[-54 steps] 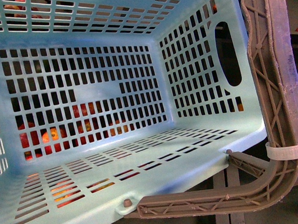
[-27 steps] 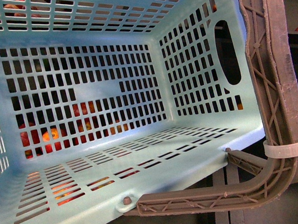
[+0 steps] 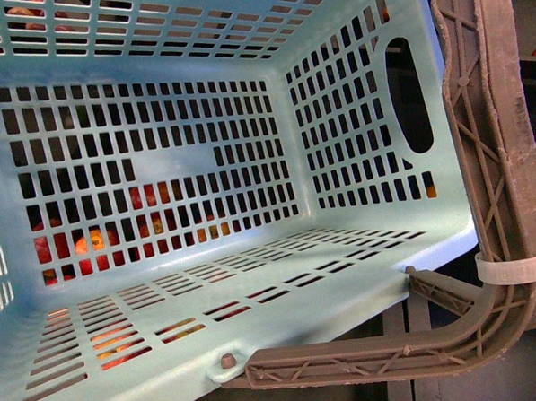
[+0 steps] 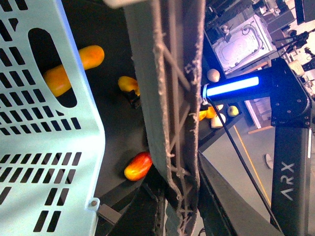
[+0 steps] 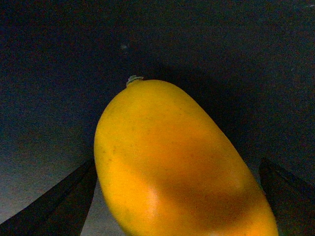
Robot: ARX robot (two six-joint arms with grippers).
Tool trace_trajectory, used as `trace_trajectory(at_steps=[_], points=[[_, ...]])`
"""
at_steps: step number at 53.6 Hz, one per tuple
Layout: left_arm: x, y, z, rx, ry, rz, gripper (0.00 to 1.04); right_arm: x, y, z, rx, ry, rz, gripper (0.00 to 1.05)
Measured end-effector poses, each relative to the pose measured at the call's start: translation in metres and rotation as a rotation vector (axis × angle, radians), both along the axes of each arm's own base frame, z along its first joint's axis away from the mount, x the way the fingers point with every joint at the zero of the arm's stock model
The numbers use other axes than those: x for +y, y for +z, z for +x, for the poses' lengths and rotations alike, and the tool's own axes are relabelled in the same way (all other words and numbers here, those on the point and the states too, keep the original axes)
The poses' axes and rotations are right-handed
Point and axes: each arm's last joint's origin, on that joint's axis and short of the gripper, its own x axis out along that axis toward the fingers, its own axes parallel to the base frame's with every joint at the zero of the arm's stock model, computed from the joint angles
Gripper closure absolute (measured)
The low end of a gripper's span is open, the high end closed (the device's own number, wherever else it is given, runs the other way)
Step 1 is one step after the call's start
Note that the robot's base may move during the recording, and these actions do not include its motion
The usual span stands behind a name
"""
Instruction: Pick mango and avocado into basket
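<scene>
The aqua basket (image 3: 156, 125) fills the front view, lifted and tipped with its open side toward the camera, and nothing lies inside. Its brown-grey handle (image 3: 495, 153) with a white zip tie (image 3: 514, 270) runs down the right side. In the left wrist view my left gripper (image 4: 174, 206) is shut on that handle (image 4: 170, 98), beside the basket wall (image 4: 44, 147). In the right wrist view the yellow-orange mango (image 5: 172, 167) lies on a dark surface between the fingers (image 5: 54, 206) of my open right gripper (image 5: 177, 169); the pads stand clear of it. The avocado is out of view.
Red and orange fruit (image 3: 91, 250) shows through the basket's slots. On the dark table lie a red-blushed mango (image 4: 138, 166) and yellow-orange fruits (image 4: 74, 66) (image 4: 129, 84). My black ARX right arm with a blue light strip reaches in over the table.
The basket has hardly moved; its handle has swayed only slightly in the front view.
</scene>
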Motion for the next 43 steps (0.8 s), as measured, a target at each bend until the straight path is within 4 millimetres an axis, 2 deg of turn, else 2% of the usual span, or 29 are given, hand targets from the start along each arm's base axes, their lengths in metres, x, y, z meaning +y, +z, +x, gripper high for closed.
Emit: trace_trajectory(at_steps=[21, 32, 39, 43], points=[[0.000, 0.000, 0.000, 0.000, 0.000, 0.000, 0.91, -0.002, -0.012, 0.007, 0.003, -0.044, 0.004, 0.08], [0.000, 0.000, 0.000, 0.000, 0.000, 0.000, 0.91, -0.001, -0.008, 0.004, -0.041, -0.087, 0.006, 0.35], [0.000, 0.000, 0.000, 0.000, 0.001, 0.000, 0.91, 0.005, 0.002, -0.007, -0.067, -0.127, 0.053, 0.40], [0.000, 0.000, 0.000, 0.000, 0.000, 0.000, 0.91, 0.009, 0.016, -0.013, -0.094, -0.146, 0.092, 0.40]])
